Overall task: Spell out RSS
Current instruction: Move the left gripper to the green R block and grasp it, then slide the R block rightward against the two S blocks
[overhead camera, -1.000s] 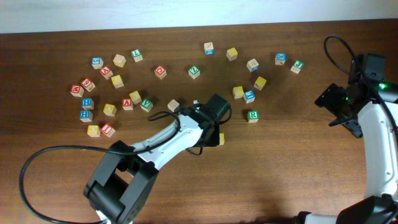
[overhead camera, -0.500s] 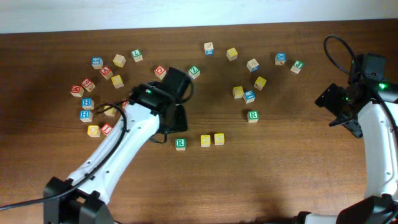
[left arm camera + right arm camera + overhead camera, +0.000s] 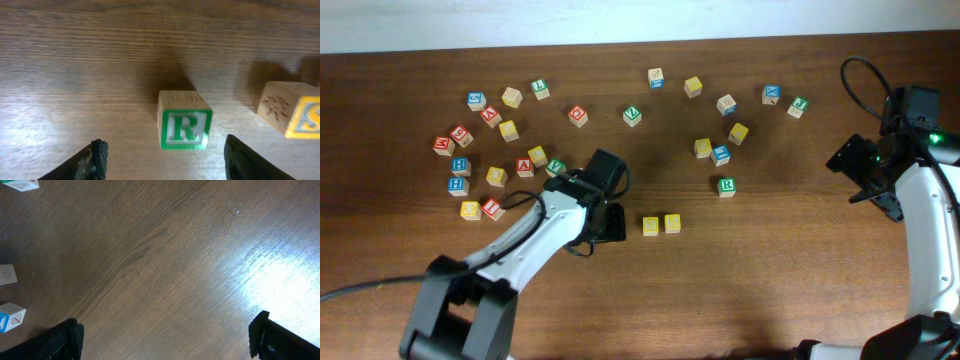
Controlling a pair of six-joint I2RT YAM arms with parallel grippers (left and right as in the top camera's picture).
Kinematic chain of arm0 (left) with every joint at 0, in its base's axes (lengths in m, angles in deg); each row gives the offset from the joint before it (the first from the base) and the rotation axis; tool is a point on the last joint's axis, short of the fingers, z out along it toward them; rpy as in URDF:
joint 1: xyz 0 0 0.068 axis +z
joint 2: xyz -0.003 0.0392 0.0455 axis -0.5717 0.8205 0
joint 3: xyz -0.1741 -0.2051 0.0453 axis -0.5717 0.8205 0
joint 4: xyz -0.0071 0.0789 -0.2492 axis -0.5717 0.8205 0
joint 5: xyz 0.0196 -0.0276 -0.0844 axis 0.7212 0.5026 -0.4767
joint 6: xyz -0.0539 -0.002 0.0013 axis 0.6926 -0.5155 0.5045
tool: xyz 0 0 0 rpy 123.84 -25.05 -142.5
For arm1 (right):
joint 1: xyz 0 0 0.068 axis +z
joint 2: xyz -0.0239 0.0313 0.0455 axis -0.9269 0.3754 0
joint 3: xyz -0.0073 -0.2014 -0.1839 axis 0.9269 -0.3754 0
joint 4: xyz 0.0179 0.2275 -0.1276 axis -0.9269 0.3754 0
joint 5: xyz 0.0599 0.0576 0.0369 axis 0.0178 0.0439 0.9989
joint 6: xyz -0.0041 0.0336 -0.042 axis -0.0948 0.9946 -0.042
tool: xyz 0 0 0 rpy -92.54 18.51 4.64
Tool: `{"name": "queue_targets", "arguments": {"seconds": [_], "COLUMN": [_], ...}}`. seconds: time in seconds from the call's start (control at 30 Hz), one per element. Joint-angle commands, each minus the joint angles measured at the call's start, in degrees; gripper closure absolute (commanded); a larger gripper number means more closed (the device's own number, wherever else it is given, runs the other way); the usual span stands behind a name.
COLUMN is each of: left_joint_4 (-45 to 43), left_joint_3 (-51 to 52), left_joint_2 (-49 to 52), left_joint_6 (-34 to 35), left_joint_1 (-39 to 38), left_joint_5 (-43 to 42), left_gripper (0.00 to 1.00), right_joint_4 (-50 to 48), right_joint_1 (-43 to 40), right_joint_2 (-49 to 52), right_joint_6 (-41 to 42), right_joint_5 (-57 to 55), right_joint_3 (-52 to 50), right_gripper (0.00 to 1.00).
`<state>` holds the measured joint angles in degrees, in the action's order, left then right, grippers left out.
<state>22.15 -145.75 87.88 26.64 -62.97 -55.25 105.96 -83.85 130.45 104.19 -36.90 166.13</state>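
Note:
The R cube (image 3: 185, 127), wooden with a green R in a green border, stands on the table just ahead of my left gripper (image 3: 165, 161). That gripper's fingers (image 3: 97, 157) are spread wide to either side and touch nothing. To the cube's right is a yellow S cube (image 3: 300, 117). In the overhead view the left gripper (image 3: 611, 224) covers the R cube, and two yellow S cubes (image 3: 650, 226) (image 3: 672, 223) sit side by side just to its right. My right gripper (image 3: 863, 170) is open over bare wood at the far right (image 3: 165, 336).
Another green R cube (image 3: 726, 185) lies right of centre. Several letter cubes are scattered at the left (image 3: 496, 176) and along the back (image 3: 692, 86). Two cubes (image 3: 10, 317) sit at the left edge of the right wrist view.
My left gripper opened and left an S cube on the table beside the other S cube. The arm swung away to the upper left, then came back over the R cube. The right arm stayed still.

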Motion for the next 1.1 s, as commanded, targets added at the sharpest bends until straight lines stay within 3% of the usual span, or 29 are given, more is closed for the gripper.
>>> {"name": "queue_targets", "arguments": {"seconds": [0.0, 0.17, 0.27, 0.53, 0.87, 1.07], "left_joint_4": [-0.9, -4.1, -4.9, -6.6, -6.4, -3.7], "left_joint_3": [0.6, 0.6, 0.6, 0.6, -0.5, -2.1], "left_joint_2": [3.9, 4.6, 4.6, 7.5, 7.5, 7.5], "left_joint_6": [-0.9, -0.9, -0.6, -0.7, -0.7, -0.7], "left_joint_1": [-0.2, -2.8, -3.3, -3.3, -3.3, -3.3], "left_joint_5": [-2.1, -1.5, 4.3, 4.3, 4.4, 4.6], "left_gripper": [0.37, 0.44, 0.45, 0.57, 0.60, 0.56], "right_joint_4": [0.0, 0.0, 0.0, 0.0, 0.0, 0.0], "right_joint_1": [-0.3, -0.3, -0.3, -0.3, -0.3, -0.3], "right_joint_2": [-0.4, -0.4, -0.4, -0.4, -0.4, -0.4], "right_joint_6": [0.1, 0.1, 0.1, 0.1, 0.1, 0.1], "right_joint_5": [-0.7, -0.7, -0.7, -0.7, -0.7, -0.7], "right_joint_3": [0.6, 0.6, 0.6, 0.6, 0.6, 0.6], "right_gripper": [0.02, 0.02, 0.02, 0.02, 0.02, 0.02]}}
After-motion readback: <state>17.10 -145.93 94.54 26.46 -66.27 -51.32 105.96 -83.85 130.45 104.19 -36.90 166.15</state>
